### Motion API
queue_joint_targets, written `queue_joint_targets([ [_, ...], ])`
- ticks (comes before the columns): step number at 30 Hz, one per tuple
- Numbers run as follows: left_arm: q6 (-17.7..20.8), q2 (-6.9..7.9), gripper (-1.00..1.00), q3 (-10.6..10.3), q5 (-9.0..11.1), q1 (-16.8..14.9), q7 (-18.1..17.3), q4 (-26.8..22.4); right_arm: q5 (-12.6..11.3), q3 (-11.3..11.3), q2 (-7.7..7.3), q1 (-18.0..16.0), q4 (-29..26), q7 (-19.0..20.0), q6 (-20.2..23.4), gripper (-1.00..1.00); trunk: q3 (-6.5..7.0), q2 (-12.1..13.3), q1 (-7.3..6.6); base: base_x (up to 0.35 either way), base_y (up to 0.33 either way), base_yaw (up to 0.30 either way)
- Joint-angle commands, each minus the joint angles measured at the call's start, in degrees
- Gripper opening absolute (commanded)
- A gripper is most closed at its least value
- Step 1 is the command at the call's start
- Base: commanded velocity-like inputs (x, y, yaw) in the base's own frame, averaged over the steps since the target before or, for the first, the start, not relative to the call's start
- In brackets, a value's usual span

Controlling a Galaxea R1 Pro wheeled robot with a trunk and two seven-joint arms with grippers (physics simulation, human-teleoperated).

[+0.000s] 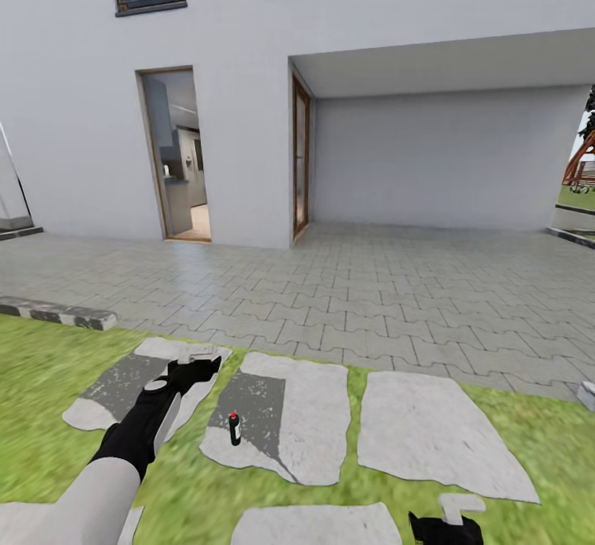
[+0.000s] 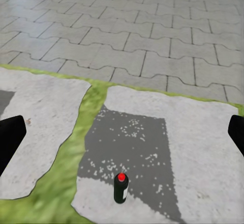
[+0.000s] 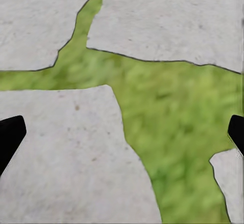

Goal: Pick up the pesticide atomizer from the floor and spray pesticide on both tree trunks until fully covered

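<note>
The atomizer (image 1: pixel 235 428) stands upright on a flat stone slab (image 1: pixel 314 413), red tip up, on a darker patch of that slab. It sits just ahead of the left gripper (image 1: pixel 198 363) and slightly to its inner side, apart from it; in the left wrist view the atomizer (image 2: pixel 121 187) shows between the spread fingers (image 2: pixel 10 137), lower than them. The left gripper is wide open and holds nothing.

The right gripper (image 1: pixel 446 524) hangs low over grass (image 1: pixel 529 438) and slabs, well apart from the atomizer. In its wrist view the fingers (image 3: pixel 9 135) stand far apart with nothing between them but slab and grass.

Surface: irregular pale slabs set in short green grass, then grey block paving (image 1: pixel 372 281) beyond the grippers. Further on, a white house (image 1: pixel 231 41) with an open doorway (image 1: pixel 175 155) and a covered recess (image 1: pixel 438 149).
</note>
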Motion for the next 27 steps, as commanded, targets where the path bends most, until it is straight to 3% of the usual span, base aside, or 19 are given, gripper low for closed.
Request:
queue_joint_targets([
  [1,0.3,-0.04,1.00,0.3,-0.4,0.0,-0.5,-0.1,-0.2,-0.4,0.00,0.0,-0.4,0.1,0.3,1.00,-0.07,0.0,-0.01,0.085,0.000,0.000],
  [19,0.2,-0.24,1.00,0.2,-0.2,0.1,-0.7,0.8,-0.1,-6.2,-0.14,0.0,-6.2,0.2,4.6,1.00,-0.07,0.0,-0.01,0.301,0.000,0.000],
  [20,0.1,-0.25,1.00,0.2,-0.2,0.1,-0.7,1.1,-0.1,-11.6,-0.15,0.0,-17.5,0.2,6.7,1.00,-0.07,0.0,-0.01,0.328,0.000,0.000],
  [27,-0.2,-0.35,1.00,0.0,-0.3,0.1,-0.7,2.3,-0.3,-11.5,-0.09,0.0,-17.5,0.2,12.0,1.00,-0.07,0.0,-0.01,0.213,0.000,0.000],
])
